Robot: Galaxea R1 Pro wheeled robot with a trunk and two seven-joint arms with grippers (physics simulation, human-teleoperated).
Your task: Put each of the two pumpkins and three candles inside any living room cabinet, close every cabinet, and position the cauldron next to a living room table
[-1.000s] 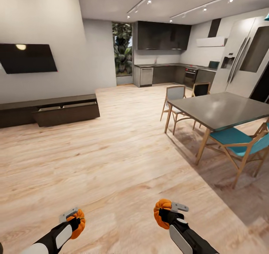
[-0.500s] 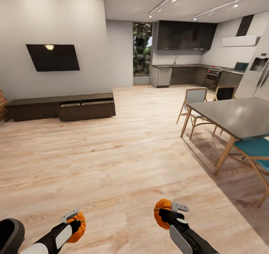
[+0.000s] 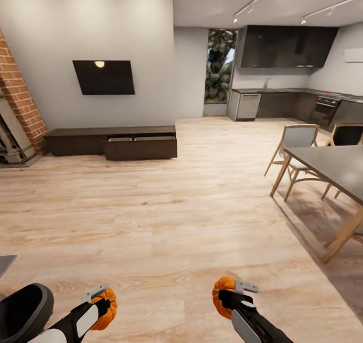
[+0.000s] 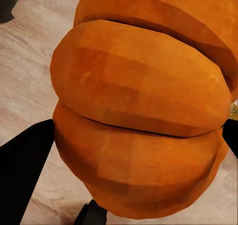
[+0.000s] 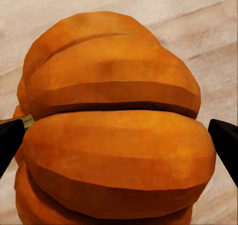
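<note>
Pumpkins, two, bright orange, ribbed, slightly flattened: one (image 3: 105, 309) clamped in our left gripper (image 3: 102, 302), one (image 3: 222, 296) clamped in our right gripper (image 3: 228, 296), both carried low in front of us over the pale wood floor (image 3: 166, 217). In the left wrist view the fruit (image 4: 141, 111) bulges between the dark fingers (image 4: 22, 170); in the right wrist view the other (image 5: 111, 131) sits squarely between its fingers (image 5: 225, 140). Handling, as we judge it: light, rigid, smooth-skinned, round enough to roll if set down carelessly; best held across the widest ribs, as now, with the jaws seated in the grooves so the body cannot twist out. Not fragile, we reckon, but a slack grip would let it slip. Destination: cabinet (image 3: 113, 142), long, low, dark brown, against the far wall under the wall-mounted television (image 3: 104, 77), well apart from us, one wide drawer (image 3: 140, 147) standing open with a pale interior. Also present: cauldron (image 3: 22, 310), dark, wide-mouthed, just beside our left arm; dining table (image 3: 333, 167) with chairs to the right.
</note>
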